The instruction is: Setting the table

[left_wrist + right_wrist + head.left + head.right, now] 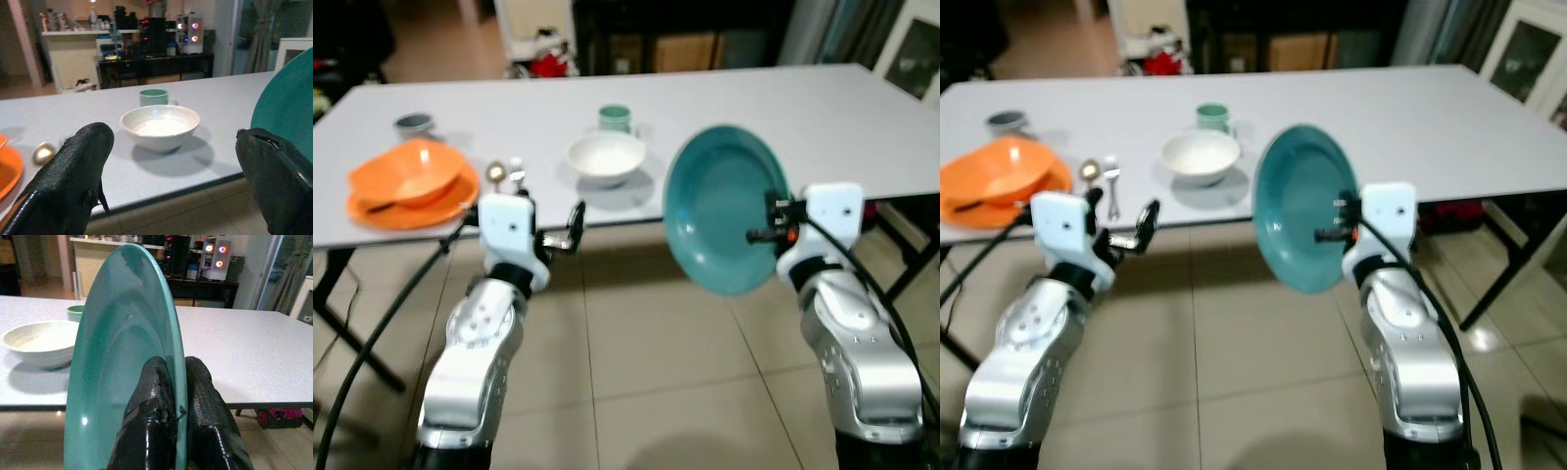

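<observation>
Right end effector [756, 233] clamped on one round teal plate's [720, 208] rim; left end effector [570, 233] spread wide, gripping nothing.
On white table [803, 117]: one white bowl [605, 157], one green mug [615, 118], stacked orange dishes [411, 183], count unclear.

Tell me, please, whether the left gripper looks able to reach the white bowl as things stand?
Probably yes: the left gripper is open and empty, pointed at the white bowl near the table edge, with nothing between.
</observation>
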Controlling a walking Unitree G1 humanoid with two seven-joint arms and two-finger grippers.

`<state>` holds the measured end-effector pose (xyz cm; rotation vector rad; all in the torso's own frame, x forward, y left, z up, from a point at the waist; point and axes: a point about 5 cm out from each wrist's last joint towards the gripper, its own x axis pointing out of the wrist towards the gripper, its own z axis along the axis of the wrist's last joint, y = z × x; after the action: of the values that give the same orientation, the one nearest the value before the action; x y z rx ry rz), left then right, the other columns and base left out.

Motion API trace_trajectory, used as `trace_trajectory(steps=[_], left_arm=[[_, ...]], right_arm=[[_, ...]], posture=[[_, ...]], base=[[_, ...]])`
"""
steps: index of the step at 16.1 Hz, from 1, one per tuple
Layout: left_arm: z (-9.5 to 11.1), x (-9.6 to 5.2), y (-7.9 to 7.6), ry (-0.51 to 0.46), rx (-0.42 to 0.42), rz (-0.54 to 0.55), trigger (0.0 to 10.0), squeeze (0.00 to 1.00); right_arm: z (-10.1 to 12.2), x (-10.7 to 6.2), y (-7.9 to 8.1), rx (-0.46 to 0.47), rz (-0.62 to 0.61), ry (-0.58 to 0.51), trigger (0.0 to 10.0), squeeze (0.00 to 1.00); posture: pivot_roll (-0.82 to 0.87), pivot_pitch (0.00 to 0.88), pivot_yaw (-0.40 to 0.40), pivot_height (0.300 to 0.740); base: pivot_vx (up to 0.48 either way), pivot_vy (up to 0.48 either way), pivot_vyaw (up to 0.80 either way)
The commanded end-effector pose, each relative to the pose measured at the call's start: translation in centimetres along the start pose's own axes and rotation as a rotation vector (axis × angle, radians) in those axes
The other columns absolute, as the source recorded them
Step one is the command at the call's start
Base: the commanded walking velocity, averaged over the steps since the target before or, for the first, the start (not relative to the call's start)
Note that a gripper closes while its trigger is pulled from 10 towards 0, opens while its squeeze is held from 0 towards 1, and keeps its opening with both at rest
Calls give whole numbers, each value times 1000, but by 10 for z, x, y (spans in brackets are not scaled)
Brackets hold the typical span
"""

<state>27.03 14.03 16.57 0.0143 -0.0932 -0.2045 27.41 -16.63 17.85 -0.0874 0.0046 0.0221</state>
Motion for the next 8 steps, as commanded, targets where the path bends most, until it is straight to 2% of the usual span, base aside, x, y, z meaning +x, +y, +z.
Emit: trace_trajectory(steps=[1,8], left_arm=[[2,1,-7,-3,-9,-25,10000,0],[1,0,-6,0,-14,-17,10000,0]], right_arm=[[11,0,-9,-11,-34,-48,10000,0],[12,1,-8,-26,-18,-51,10000,0]], posture=[[7,0,28,740],[8,0,20,740]], base=[[398,0,0],[396,0,0]])
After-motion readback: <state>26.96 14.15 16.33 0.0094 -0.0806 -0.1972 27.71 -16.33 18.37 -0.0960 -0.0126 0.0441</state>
